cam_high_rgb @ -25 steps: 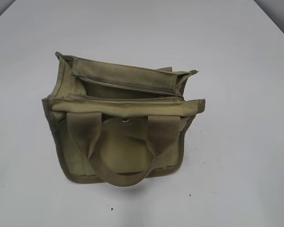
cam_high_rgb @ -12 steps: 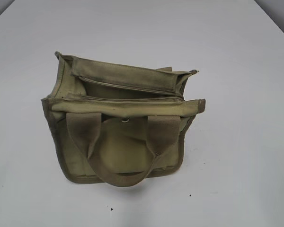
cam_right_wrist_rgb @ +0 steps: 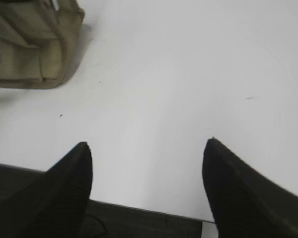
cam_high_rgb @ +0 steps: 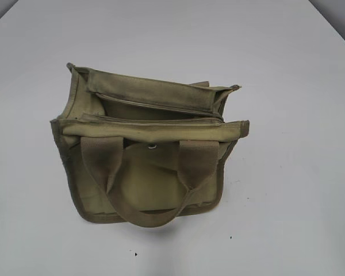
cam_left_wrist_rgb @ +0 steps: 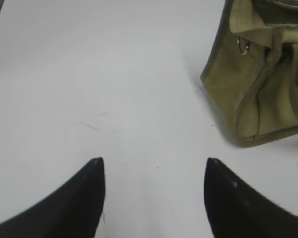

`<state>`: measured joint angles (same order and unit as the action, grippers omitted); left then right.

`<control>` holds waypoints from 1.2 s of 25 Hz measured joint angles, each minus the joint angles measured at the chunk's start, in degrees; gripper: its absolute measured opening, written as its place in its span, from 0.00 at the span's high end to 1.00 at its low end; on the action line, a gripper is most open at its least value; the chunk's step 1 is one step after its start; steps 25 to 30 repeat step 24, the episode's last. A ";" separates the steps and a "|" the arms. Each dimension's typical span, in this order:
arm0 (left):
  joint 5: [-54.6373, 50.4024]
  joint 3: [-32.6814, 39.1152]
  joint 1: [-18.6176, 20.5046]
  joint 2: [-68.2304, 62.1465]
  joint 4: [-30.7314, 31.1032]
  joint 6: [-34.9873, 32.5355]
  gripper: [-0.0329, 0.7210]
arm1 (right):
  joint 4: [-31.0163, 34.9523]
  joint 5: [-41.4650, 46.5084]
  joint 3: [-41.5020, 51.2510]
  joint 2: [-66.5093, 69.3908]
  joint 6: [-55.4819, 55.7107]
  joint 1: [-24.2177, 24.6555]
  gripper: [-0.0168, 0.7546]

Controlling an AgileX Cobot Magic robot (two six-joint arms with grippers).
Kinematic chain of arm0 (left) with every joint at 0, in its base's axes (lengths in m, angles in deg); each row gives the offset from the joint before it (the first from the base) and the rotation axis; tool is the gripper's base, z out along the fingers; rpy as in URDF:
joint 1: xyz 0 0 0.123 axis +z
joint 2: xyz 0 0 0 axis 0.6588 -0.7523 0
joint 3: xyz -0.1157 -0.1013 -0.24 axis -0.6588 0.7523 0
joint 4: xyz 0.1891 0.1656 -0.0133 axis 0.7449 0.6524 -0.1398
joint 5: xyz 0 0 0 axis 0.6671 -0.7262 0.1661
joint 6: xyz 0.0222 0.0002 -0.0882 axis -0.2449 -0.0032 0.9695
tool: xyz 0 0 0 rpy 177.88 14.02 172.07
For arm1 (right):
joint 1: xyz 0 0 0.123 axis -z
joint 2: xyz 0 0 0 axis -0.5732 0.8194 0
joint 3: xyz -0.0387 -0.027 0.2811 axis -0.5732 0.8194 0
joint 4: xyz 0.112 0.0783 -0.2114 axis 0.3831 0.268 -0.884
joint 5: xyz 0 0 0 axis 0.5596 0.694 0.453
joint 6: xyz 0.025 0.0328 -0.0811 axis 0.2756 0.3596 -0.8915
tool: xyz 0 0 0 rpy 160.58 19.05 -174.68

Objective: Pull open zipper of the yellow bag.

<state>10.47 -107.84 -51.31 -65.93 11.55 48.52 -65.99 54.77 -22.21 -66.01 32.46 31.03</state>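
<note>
The yellow bag [cam_high_rgb: 146,172] stands in the middle of the white table, one webbing handle hanging down the near face. Along its top runs the zipper [cam_high_rgb: 155,107], a long pale line from left to right; its pull tab is too small to pick out there. Neither gripper shows in the exterior view. My left gripper [cam_left_wrist_rgb: 154,161] hangs open over bare table, with the yellow bag [cam_left_wrist_rgb: 258,94] up to its right and apart from it. Nothing is between the fingers of my open right gripper [cam_right_wrist_rgb: 146,144], and the yellow bag [cam_right_wrist_rgb: 30,49] lies far up to its left.
A round silver snap stud [cam_high_rgb: 153,146] sits on the bag's near face. A small silver ring [cam_left_wrist_rgb: 243,47] hangs at the bag's end. The table's front edge [cam_right_wrist_rgb: 139,204] runs just under the right gripper, dark floor beyond it.
</note>
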 joint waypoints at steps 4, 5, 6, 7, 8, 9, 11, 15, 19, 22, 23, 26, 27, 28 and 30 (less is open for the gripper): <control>0.00 0.00 5.66 0.00 -0.06 0.00 0.31 | 0.00 -0.07 0.00 -3.20 0.05 4.16 0.28; 0.00 0.00 6.76 0.00 -0.06 0.00 0.31 | 0.00 -0.13 0.00 -4.20 0.05 4.38 0.28; 0.00 0.00 7.42 0.00 -0.06 0.00 0.31 | 0.01 -0.13 0.00 -5.24 0.05 4.38 0.28; 0.00 0.00 7.59 0.00 -0.06 0.00 0.31 | 0.01 -0.13 0.00 -6.08 0.05 4.44 0.28; 0.00 0.00 7.59 0.00 -0.06 0.00 0.31 | 0.01 -0.13 0.00 -6.76 0.05 4.44 0.28; 0.00 0.00 7.59 0.00 -0.06 0.00 0.31 | 0.06 -0.13 0.00 -6.98 0.05 4.44 0.28; 0.00 0.05 7.59 0.62 -0.11 0.00 0.31 | 0.06 -0.13 0.00 -7.03 0.05 4.44 0.28; -0.01 0.05 7.59 1.14 -0.12 0.00 0.31 | 0.12 -0.13 0.00 -7.03 0.05 4.44 0.28; -0.01 0.05 7.79 1.14 -0.12 0.00 0.31 | 0.12 -0.18 0.00 -7.03 0.05 4.44 0.28; -0.01 0.05 7.79 1.14 -0.12 0.00 0.31 | 0.12 -0.18 0.00 -7.03 0.05 4.44 0.28; -0.01 0.05 7.79 1.14 -0.12 0.00 0.31 | 0.12 -0.18 0.00 -7.03 0.05 4.44 0.28; -0.01 0.05 7.79 1.14 -0.12 0.00 0.31 | 0.12 -0.18 0.00 -7.03 0.05 4.44 0.28; -0.01 0.05 7.79 1.14 -0.12 0.00 0.31 | 0.12 -0.18 0.00 -7.03 0.05 4.44 0.28; -0.01 0.05 7.79 1.14 -0.12 0.00 0.31 | 0.12 -0.18 0.00 -7.03 0.05 4.44 0.28; -0.01 0.05 7.79 1.14 -0.12 0.00 0.31 | 0.12 -0.18 0.00 -7.03 0.05 4.44 0.28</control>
